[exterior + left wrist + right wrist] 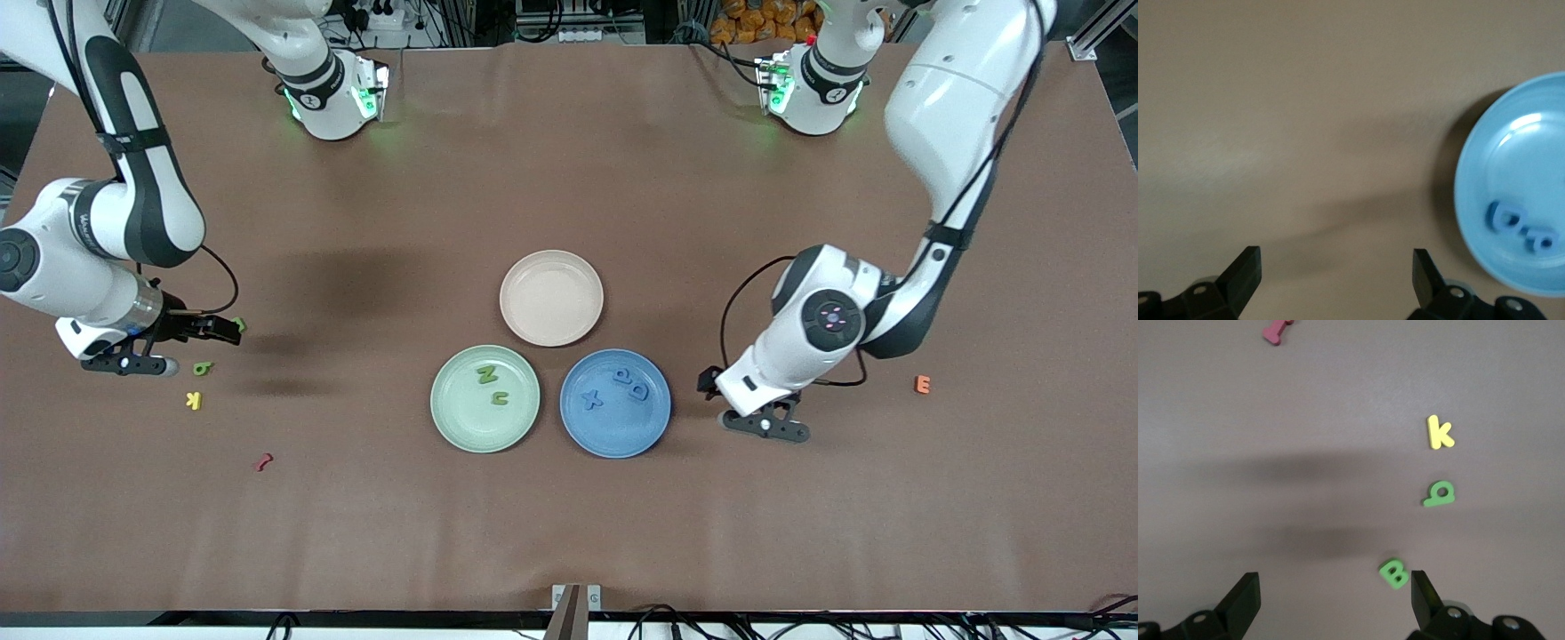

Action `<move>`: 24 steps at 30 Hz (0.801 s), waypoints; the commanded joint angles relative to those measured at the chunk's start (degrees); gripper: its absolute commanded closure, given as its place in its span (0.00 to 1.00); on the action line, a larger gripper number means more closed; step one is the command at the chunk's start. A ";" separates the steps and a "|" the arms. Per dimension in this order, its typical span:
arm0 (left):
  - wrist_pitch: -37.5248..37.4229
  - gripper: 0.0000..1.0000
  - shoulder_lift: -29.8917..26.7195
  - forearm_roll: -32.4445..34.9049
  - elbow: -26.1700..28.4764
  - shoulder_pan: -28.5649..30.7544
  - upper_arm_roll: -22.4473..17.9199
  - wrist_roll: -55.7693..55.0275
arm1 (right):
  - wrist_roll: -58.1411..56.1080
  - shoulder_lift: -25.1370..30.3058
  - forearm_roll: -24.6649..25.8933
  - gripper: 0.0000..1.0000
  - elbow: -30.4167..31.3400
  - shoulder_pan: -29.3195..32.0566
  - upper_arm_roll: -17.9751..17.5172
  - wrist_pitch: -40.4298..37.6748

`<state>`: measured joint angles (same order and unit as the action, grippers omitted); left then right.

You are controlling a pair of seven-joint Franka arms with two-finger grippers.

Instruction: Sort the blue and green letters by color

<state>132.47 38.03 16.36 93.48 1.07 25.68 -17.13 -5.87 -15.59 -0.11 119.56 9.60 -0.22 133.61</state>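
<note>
Right wrist view: green B (pixel 1394 574) lies just beside one finger of the open right hand (pixel 1331 603).

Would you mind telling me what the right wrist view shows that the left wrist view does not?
Only the right wrist view shows the green B beside the open right pincer, the smaller green letter, the yellow K and the dark red piece.

Only the left wrist view shows the blue plate holding two blue letters, off to the side of the open left pincer.

Both show brown table between open fingers.
</note>
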 commanded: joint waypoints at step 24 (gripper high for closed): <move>17.12 0.00 -17.29 10.35 36.24 34.09 17.74 15.98 | -18.30 -11.66 0.90 0.02 0.23 8.59 -0.84 16.86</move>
<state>145.57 23.76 22.70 124.69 31.76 42.47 -2.24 -22.02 -25.39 0.21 122.38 16.32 -0.18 150.69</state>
